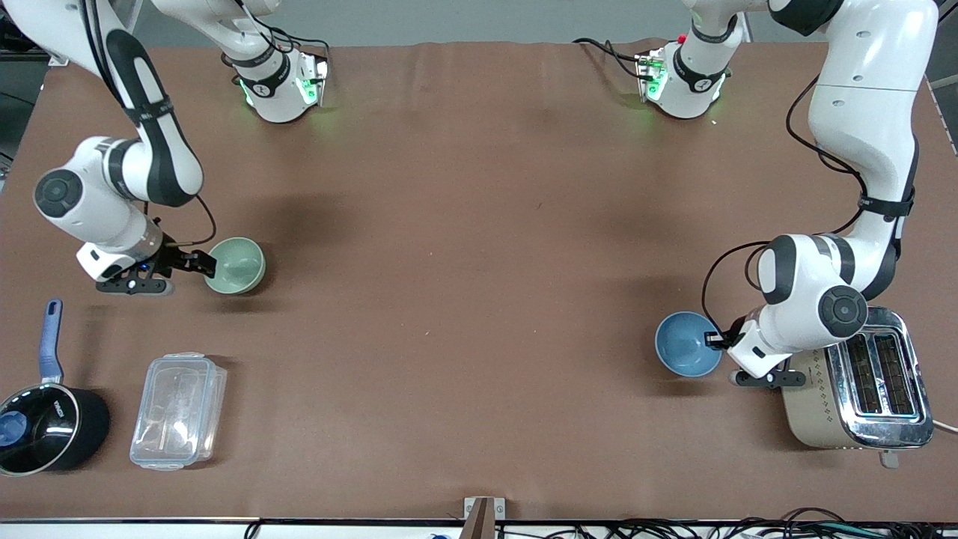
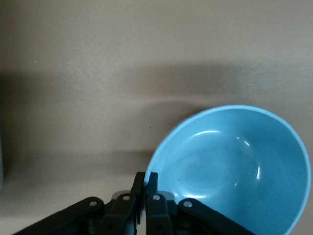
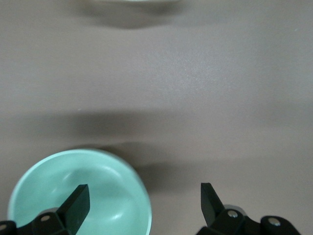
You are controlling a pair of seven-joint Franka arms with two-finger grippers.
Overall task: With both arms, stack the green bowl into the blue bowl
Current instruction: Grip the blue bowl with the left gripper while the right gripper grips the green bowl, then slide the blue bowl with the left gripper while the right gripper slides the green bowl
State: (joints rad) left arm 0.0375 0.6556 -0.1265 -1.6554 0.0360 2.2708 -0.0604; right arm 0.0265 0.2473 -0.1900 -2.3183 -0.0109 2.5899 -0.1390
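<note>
Right gripper (image 1: 203,263) sits spread wide at the green bowl (image 1: 236,265), one finger over the bowl's inside and the other outside its rim, gripping nothing. That bowl stands on the surface (image 1: 464,247) toward the right arm's end. Left gripper (image 1: 715,339) is pinched onto the rim of the blue bowl (image 1: 687,343), which lies beside the toaster (image 1: 861,389) near the left arm's end, well apart from the green bowl.

We see even overhead light, soft arm shadows on the desk (image 1: 479,299), glare on the toaster (image 1: 861,389), and blurred wrist views.
</note>
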